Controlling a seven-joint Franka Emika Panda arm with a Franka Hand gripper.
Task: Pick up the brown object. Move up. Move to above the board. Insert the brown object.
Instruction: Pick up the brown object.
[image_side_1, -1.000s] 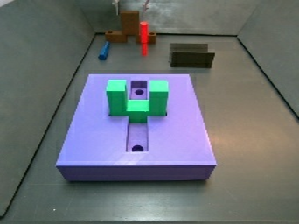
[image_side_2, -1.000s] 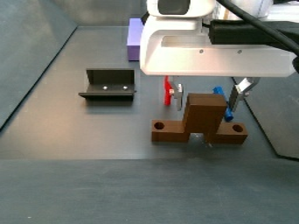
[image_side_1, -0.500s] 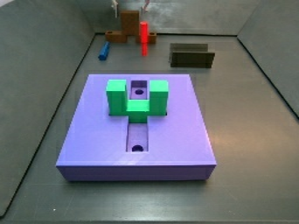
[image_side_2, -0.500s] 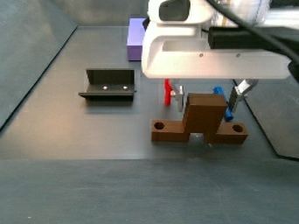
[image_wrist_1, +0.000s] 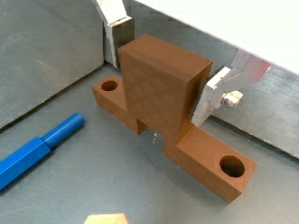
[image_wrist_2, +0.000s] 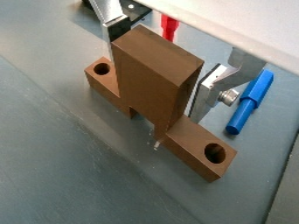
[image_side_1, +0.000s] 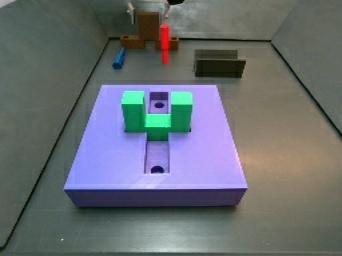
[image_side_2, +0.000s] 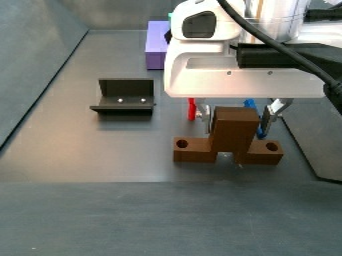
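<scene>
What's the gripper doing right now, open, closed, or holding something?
Gripper: fingers on either side of the brown object's upright block, not gripping it; wide open, with the piece on the floor.
</scene>
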